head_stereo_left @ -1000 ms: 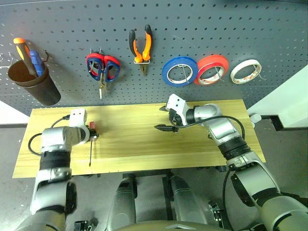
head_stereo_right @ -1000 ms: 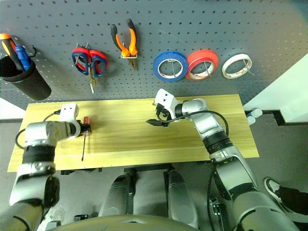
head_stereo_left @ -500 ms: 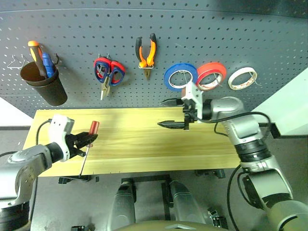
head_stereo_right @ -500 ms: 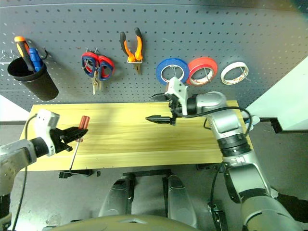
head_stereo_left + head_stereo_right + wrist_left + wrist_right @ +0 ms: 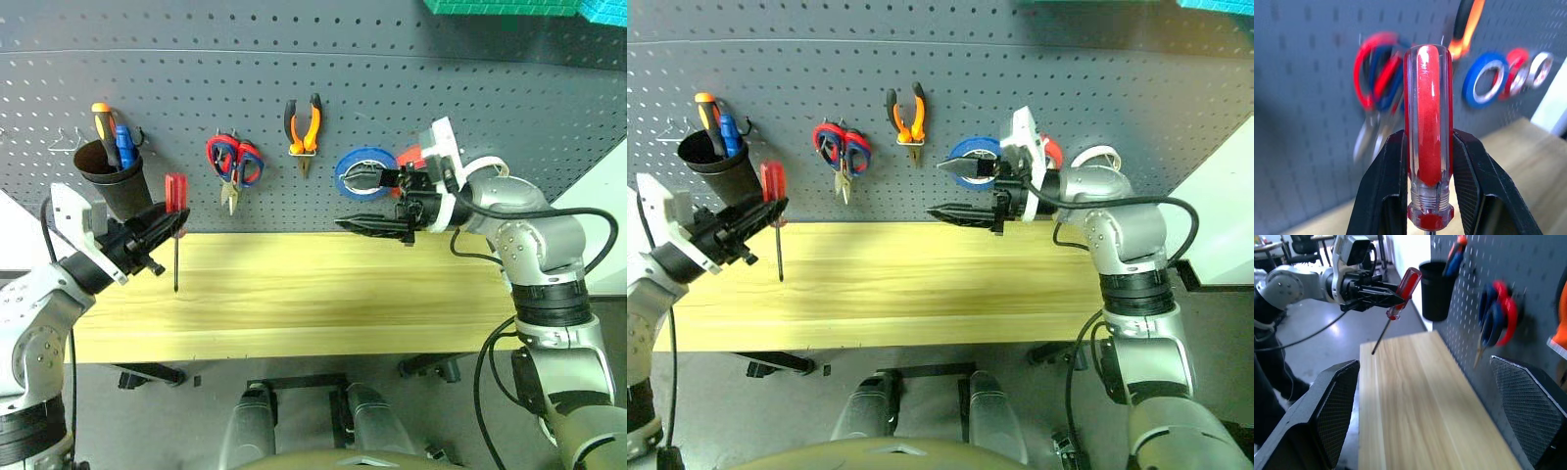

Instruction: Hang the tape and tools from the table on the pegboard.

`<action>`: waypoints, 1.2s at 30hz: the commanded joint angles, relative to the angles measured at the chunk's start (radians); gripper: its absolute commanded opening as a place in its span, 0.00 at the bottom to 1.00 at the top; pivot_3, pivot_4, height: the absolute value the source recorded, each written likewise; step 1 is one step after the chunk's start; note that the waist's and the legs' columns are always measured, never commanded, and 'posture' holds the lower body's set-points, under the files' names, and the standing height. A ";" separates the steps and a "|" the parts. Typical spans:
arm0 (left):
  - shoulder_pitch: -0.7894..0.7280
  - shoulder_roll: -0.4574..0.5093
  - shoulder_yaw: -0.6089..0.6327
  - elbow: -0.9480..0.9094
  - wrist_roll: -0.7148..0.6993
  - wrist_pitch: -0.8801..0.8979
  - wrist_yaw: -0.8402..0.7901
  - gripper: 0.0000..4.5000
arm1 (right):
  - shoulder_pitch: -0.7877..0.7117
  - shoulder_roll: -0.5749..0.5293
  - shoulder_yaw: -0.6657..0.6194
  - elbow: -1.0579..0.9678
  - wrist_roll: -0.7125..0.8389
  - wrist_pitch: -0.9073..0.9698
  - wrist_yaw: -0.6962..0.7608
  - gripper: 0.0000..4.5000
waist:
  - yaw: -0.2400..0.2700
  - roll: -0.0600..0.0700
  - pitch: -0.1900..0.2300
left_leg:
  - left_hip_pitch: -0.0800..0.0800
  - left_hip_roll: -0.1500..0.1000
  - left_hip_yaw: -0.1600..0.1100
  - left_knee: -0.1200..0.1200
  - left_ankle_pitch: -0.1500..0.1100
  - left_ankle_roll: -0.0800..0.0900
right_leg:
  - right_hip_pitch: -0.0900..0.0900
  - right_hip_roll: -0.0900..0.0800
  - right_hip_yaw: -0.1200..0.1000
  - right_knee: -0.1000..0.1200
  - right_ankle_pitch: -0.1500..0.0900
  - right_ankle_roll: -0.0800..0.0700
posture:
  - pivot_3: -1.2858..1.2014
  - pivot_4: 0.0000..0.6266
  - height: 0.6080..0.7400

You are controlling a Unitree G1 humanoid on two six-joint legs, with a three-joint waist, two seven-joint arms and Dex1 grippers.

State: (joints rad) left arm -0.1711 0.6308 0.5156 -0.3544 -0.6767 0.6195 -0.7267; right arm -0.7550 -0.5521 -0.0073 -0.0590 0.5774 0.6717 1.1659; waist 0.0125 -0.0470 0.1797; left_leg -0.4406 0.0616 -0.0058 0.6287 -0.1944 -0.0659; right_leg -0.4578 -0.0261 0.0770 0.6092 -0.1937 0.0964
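My left gripper (image 5: 162,227) is shut on the red handle of the slim screwdriver (image 5: 175,192). It holds the screwdriver upright above the table's (image 5: 323,304) left end, shaft hanging down, just right of the black cup (image 5: 110,178). The fingers (image 5: 1386,186) clamp the handle from both sides. My right gripper (image 5: 343,201) is open and empty, pointing left in front of the pegboard (image 5: 490,88) by the blue roll. The whitish tape (image 5: 1099,157) hangs on the board, partly hidden behind my right wrist. The orange-and-black pliers (image 5: 304,122) and scissors (image 5: 233,162) with red and blue handles hang there too.
A blue roll (image 5: 362,174) and a red roll (image 5: 411,157) hang right of centre on the board. The cup holds orange and blue handled tools (image 5: 110,127). Thin metal hooks (image 5: 64,142) stick out left of the cup. A pale panel (image 5: 598,196) stands at the far right.
My left gripper has lifted the screwdriver off the table, turning it upright beside the cup. My right gripper has risen, still open, to the tape rolls. The camera has tilted up.
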 commanded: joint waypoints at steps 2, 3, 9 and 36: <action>-0.111 0.036 0.014 -0.022 -0.006 -0.039 0.070 0.20 | -0.052 -0.008 -0.048 -0.015 0.055 0.006 -0.011 1.00 | 0.001 -0.001 -0.009 | 0.001 0.000 0.000 0.001 0.000 0.000 | 0.001 0.000 0.000 0.000 0.000 0.000 | 0.59 0.06 1.00; -0.135 0.038 0.014 -0.013 0.006 -0.049 0.091 0.20 | -0.062 -0.004 -0.055 -0.004 0.067 0.015 -0.017 1.00 | 0.001 -0.001 -0.011 | 0.001 0.000 0.000 0.001 0.000 0.000 | 0.002 0.000 0.000 0.001 0.001 0.000 | 0.59 0.05 1.00; -0.243 0.034 0.021 0.068 0.102 -0.177 0.191 0.20 | -0.088 -0.008 -0.043 0.033 0.062 -0.012 -0.018 1.00 | 0.001 0.001 -0.025 | 0.014 0.000 0.000 -0.002 0.000 0.000 | 0.013 0.001 0.000 0.001 0.000 0.000 | 0.59 0.05 1.00; -0.602 0.096 -0.085 0.940 0.358 -0.736 0.156 0.20 | -0.068 -0.015 -0.008 0.011 0.041 -0.036 -0.040 1.00 | 0.004 0.002 -0.038 | 0.017 0.001 0.000 -0.001 0.000 0.000 | 0.016 0.001 0.000 0.002 0.000 0.000 | 0.59 0.10 1.00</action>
State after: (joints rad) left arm -0.7331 0.7210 0.4359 0.5692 -0.3263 -0.0719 -0.5639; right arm -0.8186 -0.5525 0.0009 -0.0155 0.6118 0.6413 1.1266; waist 0.0162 -0.0449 0.1415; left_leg -0.4234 0.0624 -0.0053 0.6277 -0.1943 -0.0657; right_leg -0.4419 -0.0247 0.0771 0.6117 -0.1934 0.0968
